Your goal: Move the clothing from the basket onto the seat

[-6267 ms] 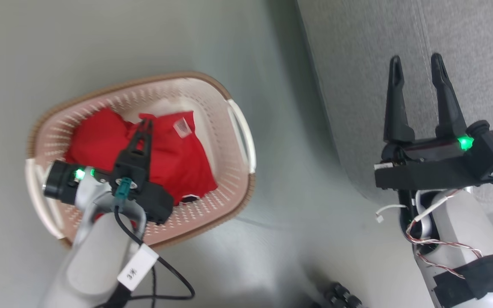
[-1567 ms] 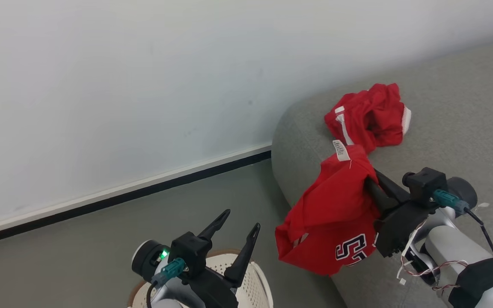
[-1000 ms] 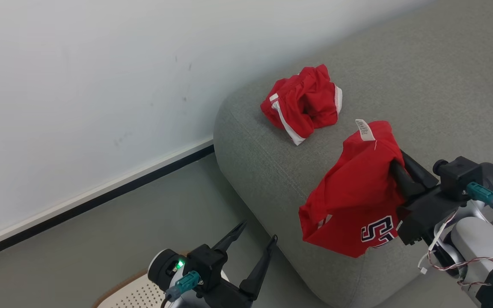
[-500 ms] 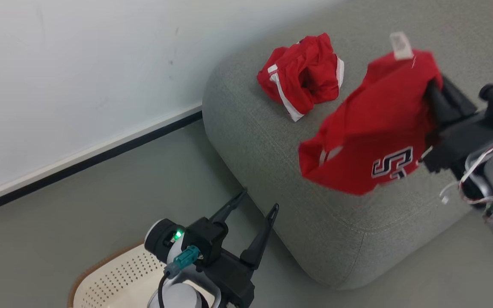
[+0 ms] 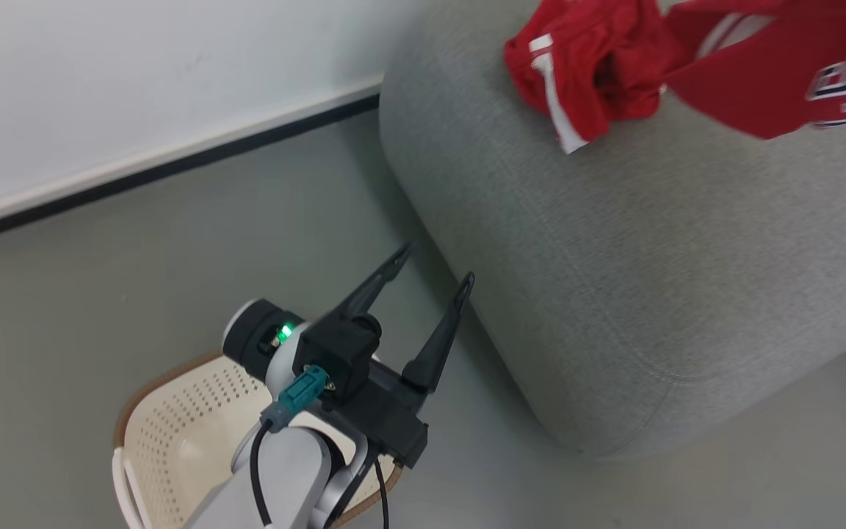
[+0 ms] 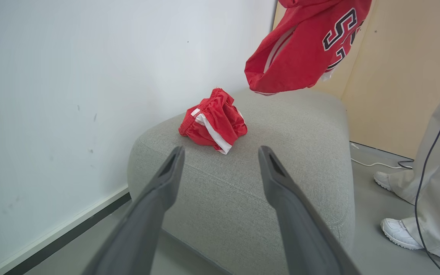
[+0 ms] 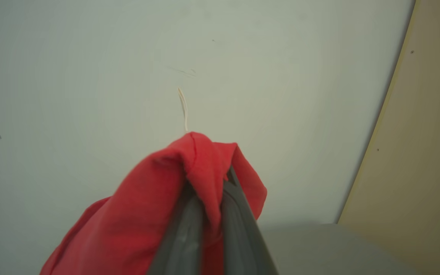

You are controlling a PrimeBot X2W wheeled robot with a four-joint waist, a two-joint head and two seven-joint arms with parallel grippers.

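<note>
Shorts [image 5: 584, 66], red with white stripes, are seen bunched on the seat [image 5: 614, 257] in the head view, well ahead and to the right of the left pincer [image 5: 438, 264]. That pincer is spread wide and nothing is held in it. The basket [image 5: 173, 419] is found just behind and below it, and no red cloth is seen in the part shown. The shirt [image 5: 761, 81] is hung next to the shorts at the top edge.

In the left wrist view, the shorts are framed between the open fingers, well ahead, resting on the seat. The shirt is held up above and to the right of them, clear of the cushion. A person's shoe [image 6: 397, 231] is seen on the floor at far right.

In the right wrist view, the right pincer [image 7: 210, 198] is clamped tight on a fold of the shirt, which is draped over its tips and hung down to the left.

One garment is judged delivered. The shirt is not yet lowered and released. That appears to be the last step, though the basket's hidden part cannot be checked.
</note>
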